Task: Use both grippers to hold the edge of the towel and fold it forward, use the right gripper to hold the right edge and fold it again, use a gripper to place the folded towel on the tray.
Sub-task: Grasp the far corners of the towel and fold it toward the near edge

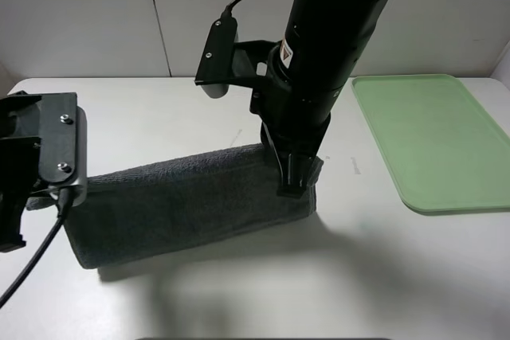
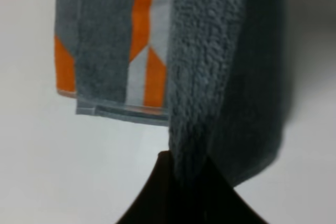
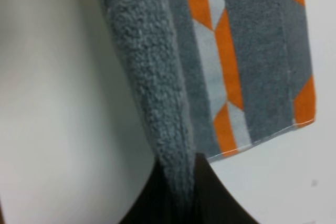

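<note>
Dark grey terry cloth, the doubled towel [image 1: 191, 205] is stretched over the white table [image 1: 159, 113], its long axis running from the left claw [image 2: 181, 179] to the right claw [image 1: 292, 183]. Both are closed tight on its ends. The flat pale green plastic tray [image 1: 430, 137] lies beyond the right claw, which is judged the nearer one.
</note>
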`<state>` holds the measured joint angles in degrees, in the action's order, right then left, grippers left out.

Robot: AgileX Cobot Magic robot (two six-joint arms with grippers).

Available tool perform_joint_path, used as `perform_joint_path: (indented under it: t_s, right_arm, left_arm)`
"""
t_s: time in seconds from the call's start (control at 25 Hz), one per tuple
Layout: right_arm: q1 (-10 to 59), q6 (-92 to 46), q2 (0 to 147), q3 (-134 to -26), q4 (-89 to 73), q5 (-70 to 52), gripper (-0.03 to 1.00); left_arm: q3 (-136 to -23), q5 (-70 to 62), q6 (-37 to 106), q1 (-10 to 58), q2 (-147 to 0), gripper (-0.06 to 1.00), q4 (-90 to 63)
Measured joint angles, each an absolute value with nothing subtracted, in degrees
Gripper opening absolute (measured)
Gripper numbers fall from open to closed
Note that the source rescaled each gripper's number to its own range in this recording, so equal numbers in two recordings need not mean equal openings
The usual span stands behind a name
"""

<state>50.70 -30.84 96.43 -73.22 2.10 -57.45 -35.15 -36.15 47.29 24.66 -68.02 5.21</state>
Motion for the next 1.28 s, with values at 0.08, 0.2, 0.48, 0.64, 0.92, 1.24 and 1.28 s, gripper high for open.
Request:
perform_joint_path:
  t_s: [0.08, 0.2, 0.48, 0.64, 0.92, 1.24, 1.28]
  right_arm:
    - [50.70, -30.82, 97.37, -73.37, 2.61, -56.93, 0.00]
    - [50.47, -30.77, 98.57, -73.37, 3.37, -55.46, 0.00]
    - [47.31, -30.77, 101.19, -73.37, 3.56, -52.01, 0.00]
    - [46.89, -30.77, 102.61, -73.41, 4.48, -50.55, 0.00]
    - [46.71, -30.77, 103.24, -73.41, 5.60, -49.64, 0.00]
    - [46.64, -30.77, 103.24, -73.41, 8.05, -49.84, 0.03]
    - [46.43, -30.69, 103.24, -73.41, 8.88, -50.31, 0.11]
  left_arm:
    - [-35.15, -33.92, 45.44, 24.66, -70.60, 0.00, 7.08]
    - [-35.15, -31.02, 44.10, 24.66, -74.02, 0.00, 8.97]
    - [-35.15, -23.61, 40.53, 24.66, -79.96, 0.00, 12.86]
    - [-35.15, -20.42, 37.35, 24.66, -82.44, 0.00, 16.04]
    - [-35.15, -17.59, 36.31, 24.66, -85.02, 0.00, 17.21]
    - [-35.09, -17.94, 33.27, 24.28, -85.10, 0.16, 18.34]
    - [-34.77, -19.29, 32.46, 24.04, -85.12, 0.25, 18.92]
